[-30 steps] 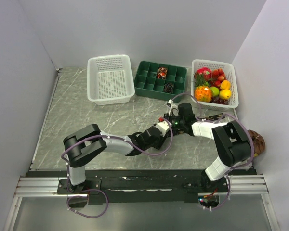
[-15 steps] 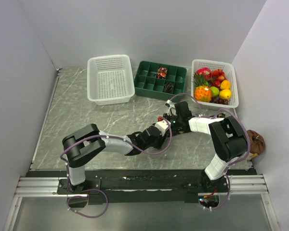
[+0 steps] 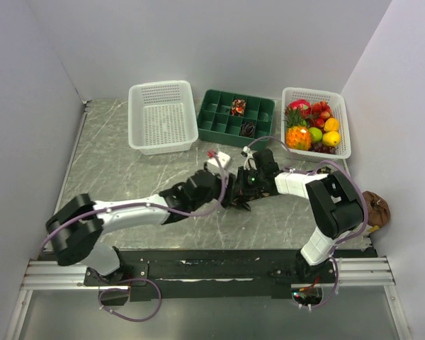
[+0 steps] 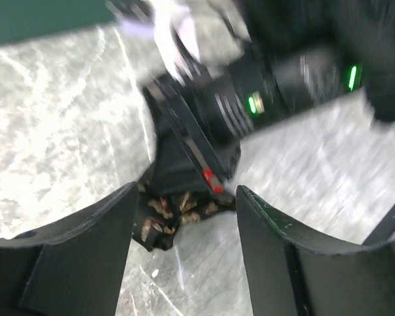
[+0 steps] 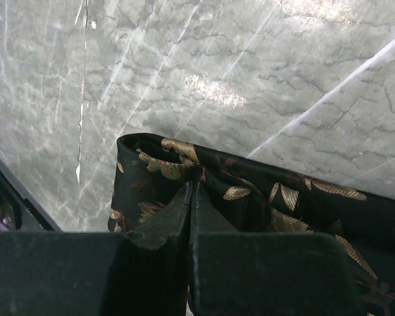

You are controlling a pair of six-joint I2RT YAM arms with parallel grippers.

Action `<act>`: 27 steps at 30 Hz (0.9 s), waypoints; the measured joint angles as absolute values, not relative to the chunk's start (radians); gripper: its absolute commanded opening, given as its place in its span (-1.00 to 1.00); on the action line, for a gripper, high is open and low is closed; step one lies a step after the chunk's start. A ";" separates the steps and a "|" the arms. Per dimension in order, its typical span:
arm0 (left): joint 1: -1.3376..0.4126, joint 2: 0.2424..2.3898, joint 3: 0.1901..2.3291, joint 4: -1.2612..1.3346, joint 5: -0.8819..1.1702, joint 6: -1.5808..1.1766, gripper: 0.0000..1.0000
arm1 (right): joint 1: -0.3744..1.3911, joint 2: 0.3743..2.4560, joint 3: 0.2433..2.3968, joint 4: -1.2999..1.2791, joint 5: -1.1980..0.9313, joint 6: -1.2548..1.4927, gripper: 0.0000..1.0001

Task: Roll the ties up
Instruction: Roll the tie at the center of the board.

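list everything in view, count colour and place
tie: one, black with tan leaf pattern, on the table between the claws
compartment tray: one, green, far middle
rolled ties: two, one reddish, one dark, in separate tray compartments
empty basket: one, white, far left
fruit basket: one, white, far right, holding red, yellow, green and orange fruit
brown object: one, right table edge, unclear what
table: one, grey marble
left claw: one, black, open, facing the tie
right claw: one, black, shut on the tie's fold
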State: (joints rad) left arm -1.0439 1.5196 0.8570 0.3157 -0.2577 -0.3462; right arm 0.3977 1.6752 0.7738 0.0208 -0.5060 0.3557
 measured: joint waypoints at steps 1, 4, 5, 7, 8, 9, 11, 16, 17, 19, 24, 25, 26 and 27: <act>-1.029 1.494 0.855 0.309 -0.255 -0.373 0.35 | 0.401 1.672 0.773 0.020 -0.498 0.356 -0.95; -0.956 1.442 0.838 0.295 -0.230 -0.469 0.37 | 0.409 1.666 0.771 0.018 -0.478 0.359 -0.95; -0.928 1.433 0.821 0.293 -0.213 -0.504 0.39 | 0.410 1.664 0.770 0.018 -0.473 0.360 -0.95; -0.867 1.428 0.769 0.300 -0.160 -0.584 0.41 | 0.413 1.660 0.767 0.019 -0.463 0.363 -0.95; -0.845 1.428 0.743 0.301 -0.138 -0.615 0.41 | 0.414 1.658 0.765 0.019 -0.459 0.366 -0.95; -0.819 1.433 0.708 0.312 -0.105 -0.653 0.42 | 0.415 1.657 0.765 0.019 -0.456 0.367 -0.95; -0.776 1.455 0.631 0.347 -0.030 -0.734 0.43 | 0.417 1.655 0.765 0.019 -0.451 0.370 -0.95; -0.751 1.584 0.532 0.501 0.120 -0.908 0.50 | 0.417 1.655 0.765 0.019 -0.447 0.373 -0.95; -0.751 1.607 0.533 0.551 0.151 -0.938 0.51 | 0.417 1.655 0.765 0.019 -0.446 0.373 -0.95; -0.751 1.645 0.534 0.624 0.192 -0.985 0.56 | 0.417 1.655 0.765 0.019 -0.445 0.374 -0.95; -0.751 1.748 0.532 0.802 0.262 -1.100 0.60 | 0.417 1.655 0.765 0.019 -0.444 0.376 -0.95; -0.751 1.765 0.532 0.831 0.267 -1.119 0.59 | 0.417 1.655 0.765 0.019 -0.444 0.376 -0.95; -0.751 1.781 0.532 0.857 0.271 -1.134 0.54 | 0.417 1.655 0.765 0.019 -0.444 0.377 -0.95; -0.751 1.794 0.533 0.878 0.272 -1.149 0.51 | 0.417 1.655 0.765 0.019 -0.444 0.377 -0.95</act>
